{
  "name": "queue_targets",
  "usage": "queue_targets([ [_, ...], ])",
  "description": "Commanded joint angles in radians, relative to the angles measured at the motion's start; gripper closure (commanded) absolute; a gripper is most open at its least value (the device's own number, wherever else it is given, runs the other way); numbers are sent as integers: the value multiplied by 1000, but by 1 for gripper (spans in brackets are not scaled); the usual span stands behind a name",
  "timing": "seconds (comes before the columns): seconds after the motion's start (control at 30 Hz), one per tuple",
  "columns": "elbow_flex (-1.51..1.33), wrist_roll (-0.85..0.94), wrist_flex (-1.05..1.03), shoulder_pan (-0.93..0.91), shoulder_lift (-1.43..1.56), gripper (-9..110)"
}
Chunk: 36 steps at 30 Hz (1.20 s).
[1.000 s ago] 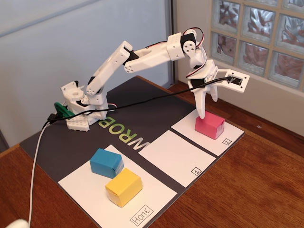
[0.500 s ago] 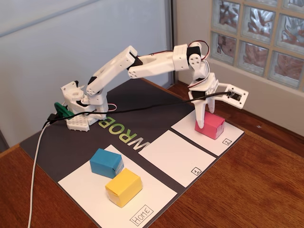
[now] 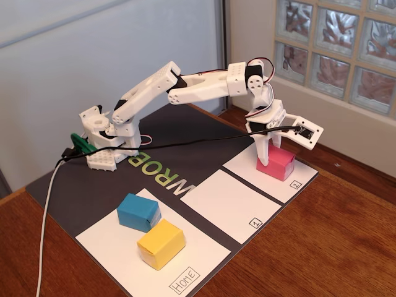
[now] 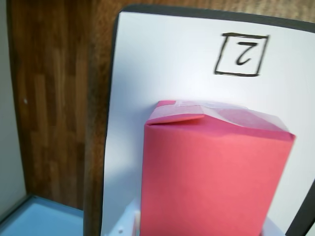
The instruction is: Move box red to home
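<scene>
The red box [image 3: 276,162] sits on the white sheet marked 2 [image 3: 296,183] at the right end of the dark mat. My gripper [image 3: 266,153] reaches straight down onto the box's near-left end. In the wrist view the red box [image 4: 211,167] fills the lower middle, with its taped flap towards the "2" mark [image 4: 240,55]. My gripper [image 4: 202,227] straddles it: one white finger [image 4: 126,223] lies against its left side and a sliver of the other [image 4: 273,229] shows at its right side. The box still rests on the sheet. The Home sheet [image 3: 185,278] lies at the mat's near-left end.
A blue box [image 3: 138,211] and a yellow box [image 3: 161,243] stand on the Home sheet. An empty sheet marked 1 [image 3: 228,204] lies between. The arm's base [image 3: 105,145] and a black cable [image 3: 185,143] are at the back left. A glass-block wall [image 3: 334,49] stands behind.
</scene>
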<state>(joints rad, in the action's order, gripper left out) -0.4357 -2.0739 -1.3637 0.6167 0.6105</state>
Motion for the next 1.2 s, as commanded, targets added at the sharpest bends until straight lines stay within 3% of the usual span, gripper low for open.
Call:
queue_targets([
  [0.0, 3, -23, 11, -15, 8, 102],
  [0.3, 2, -149, 14, -17, 26, 102],
  [0.77, -126, -64, 21, -78, 276, 102],
  [1.17, -423, 57, 23, -219, 640, 102],
])
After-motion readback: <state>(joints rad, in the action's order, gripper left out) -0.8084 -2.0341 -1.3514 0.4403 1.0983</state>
